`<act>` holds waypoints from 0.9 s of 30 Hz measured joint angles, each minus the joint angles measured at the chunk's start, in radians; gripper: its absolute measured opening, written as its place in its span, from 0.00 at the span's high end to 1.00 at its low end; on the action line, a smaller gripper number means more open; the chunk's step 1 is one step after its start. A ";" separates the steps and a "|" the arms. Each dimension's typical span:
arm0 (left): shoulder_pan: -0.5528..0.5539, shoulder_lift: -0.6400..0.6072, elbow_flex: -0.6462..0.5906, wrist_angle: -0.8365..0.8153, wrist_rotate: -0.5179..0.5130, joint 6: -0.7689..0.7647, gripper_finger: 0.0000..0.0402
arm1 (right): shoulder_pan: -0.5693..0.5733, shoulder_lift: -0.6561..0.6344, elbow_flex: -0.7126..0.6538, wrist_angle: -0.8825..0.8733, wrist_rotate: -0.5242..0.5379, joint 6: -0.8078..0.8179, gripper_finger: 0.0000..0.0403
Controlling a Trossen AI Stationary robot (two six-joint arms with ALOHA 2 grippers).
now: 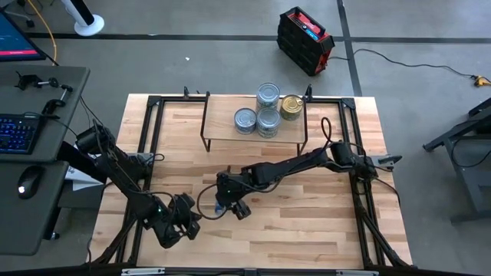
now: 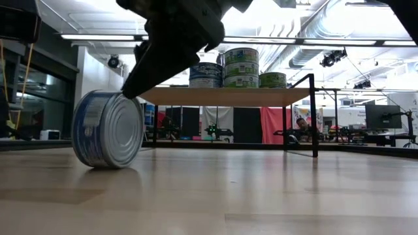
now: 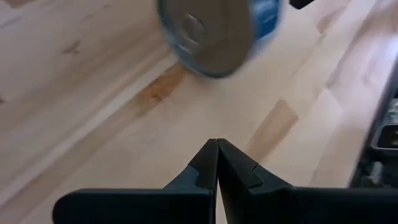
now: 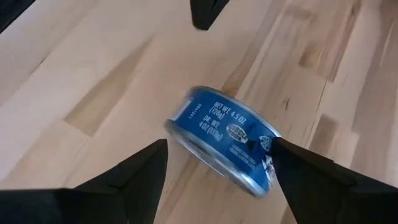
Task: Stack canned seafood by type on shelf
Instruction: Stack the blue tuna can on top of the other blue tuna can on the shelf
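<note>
A blue-sided tin with a silver lid (image 4: 227, 140) stands on its edge on the tabletop, near the middle (image 1: 221, 207), and shows large in the low view (image 2: 108, 129). My right gripper (image 4: 219, 144) is open above it, one finger on either side (image 1: 228, 201). My left gripper (image 3: 217, 144) is shut and empty, close to the table's near-left part (image 1: 184, 222), with the tin (image 3: 214, 31) ahead of it. The shelf (image 1: 222, 123) stands at the far edge and carries several silver-lidded tins (image 1: 268, 120) and a gold tin (image 1: 291, 107); one stack is three high. My right gripper comes at the tin from above, slanting down, with the fingers across its round side wall. One fingertip (image 4: 283, 155) lies right at the tin's side near the rim (image 4: 261, 149); whether it touches, I cannot tell. The tin rests by its edge on the table.
Black frame rails (image 1: 149, 130) run along the table's left and right sides, and the shelf's thin black legs (image 2: 313, 117) stand at the far edge. Bare wood (image 1: 307, 222) lies to the near right. A desk with a keyboard (image 1: 19, 130) is off the left side.
</note>
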 joint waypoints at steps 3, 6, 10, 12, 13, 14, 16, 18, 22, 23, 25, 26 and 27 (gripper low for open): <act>-0.001 0.000 0.000 -0.044 0.000 0.001 1.00 | 0.004 -0.002 0.000 -0.013 -0.019 0.044 0.32; -0.001 0.000 0.000 -0.098 0.002 0.002 1.00 | 0.018 -0.003 0.039 -0.062 -0.035 0.076 0.32; -0.001 0.000 0.000 -0.161 0.008 0.001 1.00 | 0.032 -0.008 0.105 -0.130 -0.035 0.045 0.32; -0.001 0.000 0.000 -0.179 0.008 0.001 1.00 | 0.040 -0.008 0.135 -0.156 -0.015 -0.013 0.32; -0.001 0.000 0.000 -0.185 0.008 0.001 1.00 | 0.043 -0.008 0.146 -0.154 -0.010 -0.046 0.32; -0.001 0.000 0.000 -0.187 0.008 0.001 1.00 | 0.046 -0.008 0.152 -0.147 -0.010 -0.084 0.32; -0.001 0.000 0.000 -0.183 0.010 0.001 1.00 | 0.055 -0.009 0.154 -0.149 -0.010 -0.166 0.32; -0.002 0.000 0.000 -0.168 0.011 -0.003 1.00 | 0.062 -0.002 0.154 -0.159 -0.011 -0.254 0.32; -0.002 0.000 0.000 -0.100 0.024 -0.010 1.00 | 0.070 0.012 0.153 -0.142 -0.018 -0.336 0.32; -0.002 0.000 0.000 -0.066 0.033 -0.013 1.00 | 0.070 0.014 0.153 -0.142 -0.017 -0.339 0.32; -0.006 0.000 0.000 0.025 0.043 -0.017 1.00 | 0.070 0.028 0.153 -0.134 -0.016 -0.338 0.32; -0.010 0.000 0.000 0.078 0.043 -0.015 1.00 | 0.070 0.032 0.152 -0.135 -0.009 -0.331 0.32; -0.015 0.000 0.000 0.126 0.043 -0.008 1.00 | 0.070 0.034 0.152 -0.141 0.005 -0.319 0.32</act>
